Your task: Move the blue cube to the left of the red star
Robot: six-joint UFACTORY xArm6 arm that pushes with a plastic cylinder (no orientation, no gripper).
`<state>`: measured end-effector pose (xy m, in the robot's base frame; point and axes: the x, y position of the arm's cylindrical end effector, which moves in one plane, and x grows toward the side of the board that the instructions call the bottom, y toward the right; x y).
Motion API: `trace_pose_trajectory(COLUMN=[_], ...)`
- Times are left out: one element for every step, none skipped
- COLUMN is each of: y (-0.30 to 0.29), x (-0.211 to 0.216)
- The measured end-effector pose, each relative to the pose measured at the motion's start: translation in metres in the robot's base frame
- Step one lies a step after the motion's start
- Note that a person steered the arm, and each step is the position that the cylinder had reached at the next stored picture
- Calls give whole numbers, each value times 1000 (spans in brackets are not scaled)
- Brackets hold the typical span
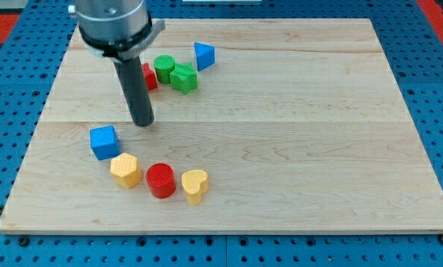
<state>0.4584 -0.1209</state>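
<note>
The blue cube (104, 142) lies on the wooden board at the view's lower left. The red star (148, 76) sits near the view's top, mostly hidden behind my rod. My tip (142, 122) rests on the board a little up and to the right of the blue cube, apart from it, and below the red star.
A green cylinder (164, 68) and a green star-like block (183, 78) sit right of the red star, with a blue triangle (204, 55) beyond. Below the blue cube lie a yellow hexagon (125, 170), a red cylinder (161, 180) and a yellow heart (194, 185). The board's left edge (30, 148) is close.
</note>
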Motion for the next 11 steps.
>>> trace_pose_trajectory(y=[8, -14, -71, -121, -129, -165, -177, -162, -143, -138, -138], x=[25, 43, 40, 27, 47, 56, 41, 26, 12, -19, -76])
